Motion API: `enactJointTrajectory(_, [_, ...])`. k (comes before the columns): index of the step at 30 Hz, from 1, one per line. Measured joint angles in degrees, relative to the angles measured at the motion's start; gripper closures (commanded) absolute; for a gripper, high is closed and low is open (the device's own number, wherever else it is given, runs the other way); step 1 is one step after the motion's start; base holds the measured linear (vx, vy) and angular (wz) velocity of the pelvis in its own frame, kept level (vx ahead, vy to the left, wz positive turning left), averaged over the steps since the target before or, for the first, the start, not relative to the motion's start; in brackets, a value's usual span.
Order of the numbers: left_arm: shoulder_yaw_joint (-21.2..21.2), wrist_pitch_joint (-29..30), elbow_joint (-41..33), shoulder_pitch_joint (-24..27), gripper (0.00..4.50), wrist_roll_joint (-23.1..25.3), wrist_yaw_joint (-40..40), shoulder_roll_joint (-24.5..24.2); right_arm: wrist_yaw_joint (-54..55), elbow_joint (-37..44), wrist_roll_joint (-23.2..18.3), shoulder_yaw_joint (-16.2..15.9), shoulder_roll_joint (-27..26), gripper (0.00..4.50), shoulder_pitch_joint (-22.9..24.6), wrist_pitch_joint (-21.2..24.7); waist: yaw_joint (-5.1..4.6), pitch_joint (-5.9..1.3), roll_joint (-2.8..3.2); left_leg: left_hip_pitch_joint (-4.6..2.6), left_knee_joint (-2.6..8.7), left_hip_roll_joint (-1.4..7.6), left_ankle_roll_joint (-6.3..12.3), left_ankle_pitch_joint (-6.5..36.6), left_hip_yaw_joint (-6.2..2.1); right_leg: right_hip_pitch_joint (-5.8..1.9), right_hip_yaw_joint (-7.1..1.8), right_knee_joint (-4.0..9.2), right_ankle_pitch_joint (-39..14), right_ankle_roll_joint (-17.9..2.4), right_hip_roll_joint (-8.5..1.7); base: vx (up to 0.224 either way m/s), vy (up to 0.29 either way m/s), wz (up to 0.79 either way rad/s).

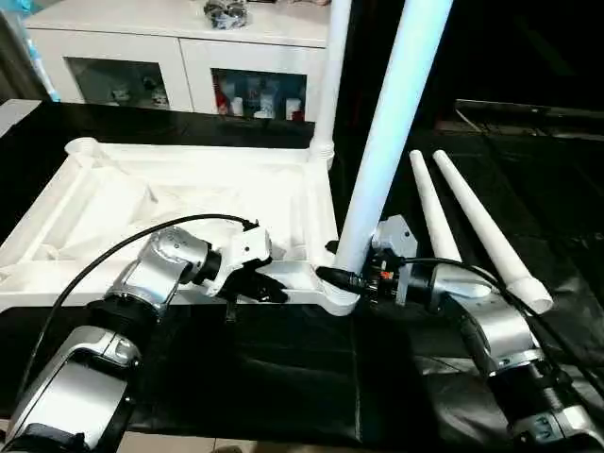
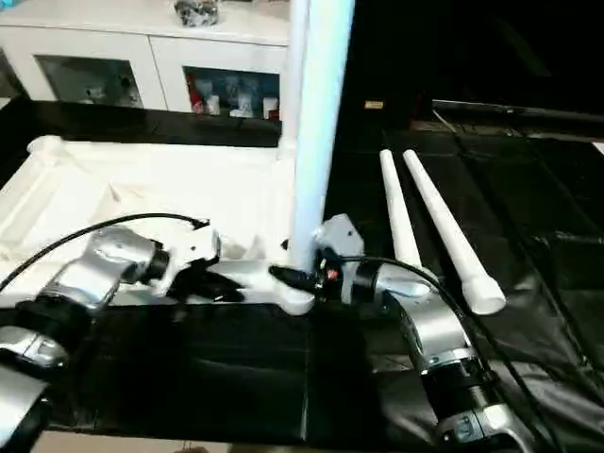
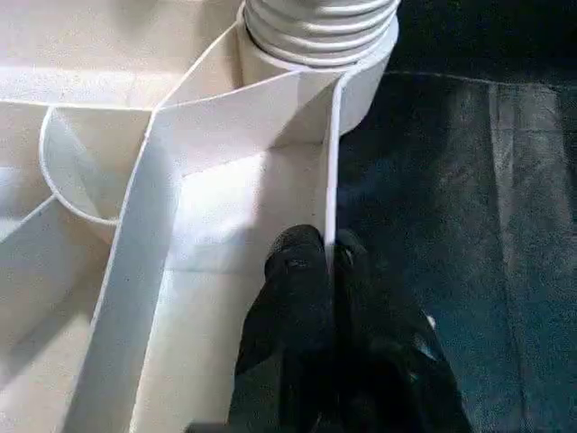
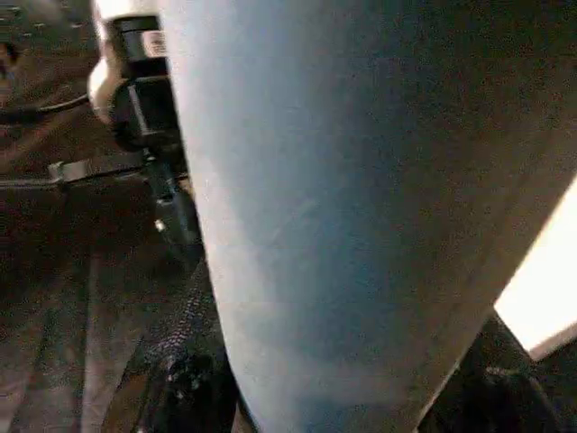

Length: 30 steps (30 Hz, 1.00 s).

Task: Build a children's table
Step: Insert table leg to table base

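The white table top [image 1: 189,189] lies upside down on black cloth, ribs facing up. One leg [image 1: 330,75] stands upright in its far right corner socket. A second leg [image 1: 392,123] stands in the near right socket [image 1: 340,300]. My right gripper [image 1: 345,276] is shut around this leg just above the socket, and its black fingers [image 4: 180,379] flank the tube [image 4: 334,225]. My left gripper [image 1: 260,285] is shut on the top's thin near rim wall [image 3: 332,162], close to that same corner, its fingertips [image 3: 293,257] pinching the wall. Two loose legs [image 1: 434,212] [image 1: 486,231] lie right of the top.
A white cabinet [image 1: 189,47] with glass doors stands behind the work surface. Black cloth [image 1: 283,377] covers the near part of the surface and the right side under the loose legs. Cables run along both forearms.
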<state>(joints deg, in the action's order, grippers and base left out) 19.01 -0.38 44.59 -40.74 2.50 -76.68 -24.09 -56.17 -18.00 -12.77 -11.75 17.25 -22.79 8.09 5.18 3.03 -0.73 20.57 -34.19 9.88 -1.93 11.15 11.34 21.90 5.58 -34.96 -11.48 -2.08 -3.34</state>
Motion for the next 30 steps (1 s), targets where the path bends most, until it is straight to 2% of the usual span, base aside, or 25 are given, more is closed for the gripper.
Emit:
enactJointTrajectory(15, [0.0, 0.7, 0.1, 0.0, 4.50, 0.0, -0.1, 0.1, -1.5, -1.6, 0.0, 0.2, -0.4, 2.57, -0.4, -1.5, 0.08, -0.02, -0.02, -0.09, 0.02, 0.00, -0.01, 0.0, 0.00, -0.05, 0.00, -0.02, 0.0, 0.0, 0.00, 0.000, 0.000, 0.00])
enactJointTrajectory(19, [-0.5, 3.0, -0.1, 0.0, 4.50, -0.1, 0.7, 0.1, 0.8, -3.6, -0.2, 2.2, -3.1, 2.57, -0.8, -1.4, -0.06, -0.02, -0.03, -0.18, 0.03, 0.00, -0.06, 0.0, 0.00, -0.10, 0.00, -0.04, 0.0, -0.1, 0.00, 0.000, 0.000, 0.00])
enactJointTrajectory(24, [-2.9, 11.9, -7.3, 3.0, 4.50, -0.1, 8.5, 1.2, 11.1, -8.8, 0.1, 4.9, -7.6, 2.57, -3.8, -1.3, -0.90, 0.14, -0.28, -0.31, 0.01, 0.02, -0.20, -0.1, -0.02, 0.01, 0.00, -0.02, 0.0, 0.0, 0.00, 0.000, 0.000, 0.00])
enactJointTrajectory(26, [-4.7, 19.1, -13.8, 5.9, 4.50, -0.1, 13.4, 2.6, 15.9, -12.9, 0.6, 6.6, -10.3, 2.57, -6.5, -1.6, -1.72, 0.15, -0.29, -0.39, 0.01, 0.02, -0.21, -0.1, -0.01, 0.03, -0.01, -0.04, 0.0, -0.1, -0.04, 0.000, 0.000, 0.00])
enactJointTrajectory(30, [-7.2, 29.1, -23.3, 10.0, 4.50, -0.1, 21.5, 5.4, 24.7, -21.2, 2.0, 8.1, -14.1, 2.57, -12.1, -3.3, -2.87, 0.17, -0.31, -0.39, 0.09, 0.02, -0.27, -0.1, -0.01, 0.16, 0.00, -0.10, 0.2, -0.3, -0.02, 0.000, 0.000, 0.00])
